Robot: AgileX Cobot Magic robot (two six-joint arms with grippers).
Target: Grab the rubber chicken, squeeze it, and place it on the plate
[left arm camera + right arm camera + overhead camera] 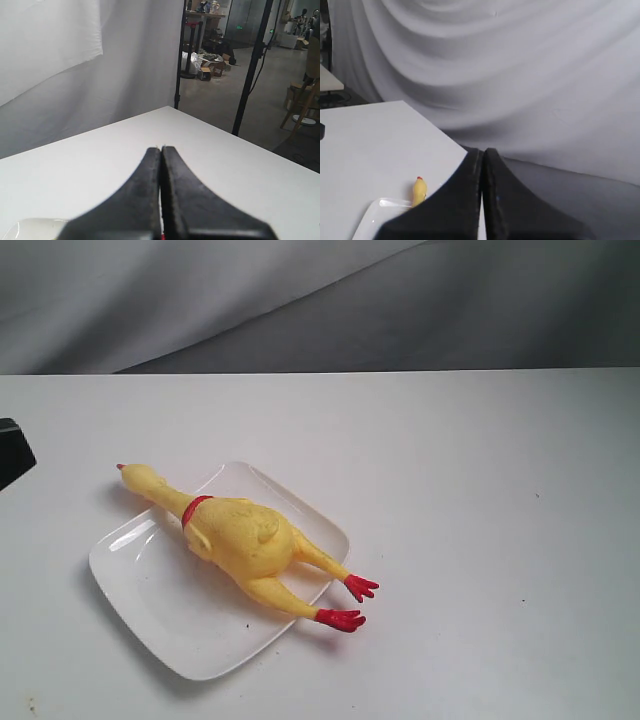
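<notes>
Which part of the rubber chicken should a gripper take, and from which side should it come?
Probably take the rubber chicken by its thin neck, from above, jaws across it. It lies flat on the plate, so side approaches are low, and the body looks wide.

A smooth white tabletop (480,490) fills the foreground under soft, even light. Behind it hangs a wrinkled pale grey fabric backdrop (300,300). Beyond the table's edge stand thin black metal stand poles (252,65), a grey concrete floor (220,100), scattered cardboard boxes (207,70) and a wooden chair (302,100).
</notes>
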